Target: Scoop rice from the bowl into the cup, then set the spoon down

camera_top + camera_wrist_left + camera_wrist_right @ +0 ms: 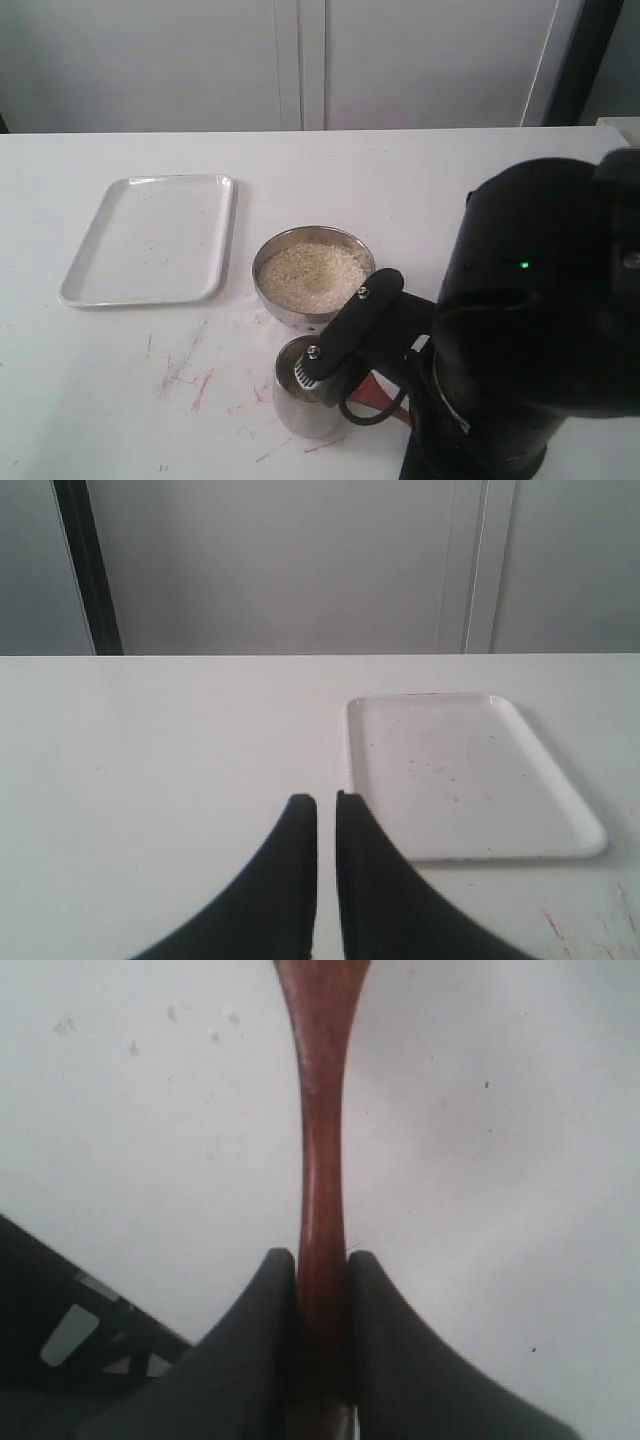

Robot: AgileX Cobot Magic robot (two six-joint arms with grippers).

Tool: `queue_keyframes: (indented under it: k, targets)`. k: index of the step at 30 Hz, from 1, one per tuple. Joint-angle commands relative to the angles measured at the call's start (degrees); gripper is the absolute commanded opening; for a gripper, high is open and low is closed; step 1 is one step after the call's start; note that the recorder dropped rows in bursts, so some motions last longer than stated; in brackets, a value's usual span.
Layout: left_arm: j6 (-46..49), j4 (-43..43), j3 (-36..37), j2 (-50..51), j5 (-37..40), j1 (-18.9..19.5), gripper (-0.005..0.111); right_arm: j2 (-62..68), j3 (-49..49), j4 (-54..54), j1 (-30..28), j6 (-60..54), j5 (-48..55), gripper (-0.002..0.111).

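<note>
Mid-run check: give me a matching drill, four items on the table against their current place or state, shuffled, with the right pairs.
Things:
1. spoon
2. bowl
3. tray
4. cup

States:
A. white, left of the bowl in the exterior view
B. clamped in the right gripper
C. partly behind the right arm
D. holds rice

Pairs: 1-B, 2-D, 3-A, 4-C
</note>
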Motion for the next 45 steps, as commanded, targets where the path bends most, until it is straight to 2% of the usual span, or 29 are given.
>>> queue_keyframes:
  k: [1, 18, 31, 45]
  targets:
    - [-0.3, -0.3, -0.4, 0.0, -0.2, -0.2, 0.014, 1.6, 0.1, -4.8, 1.5, 1.1, -1.6, 0.0]
    - [-0.3, -0.3, -0.4, 0.0, -0.2, -0.2, 0.014, 8.1, -0.2, -20.8, 5.3, 7.8, -2.6, 0.0]
    - [-0.3, -0.3, -0.4, 0.0, -0.2, -0.2, 0.014, 10.6, -0.2, -25.6, 7.8, 9.2, 1.9, 0.0]
    - [-0.3, -0.3, -0.4, 0.0, -0.2, -0.2, 0.014, 11.4, -0.2, -28.3, 9.1, 9.2, 1.9, 0.0]
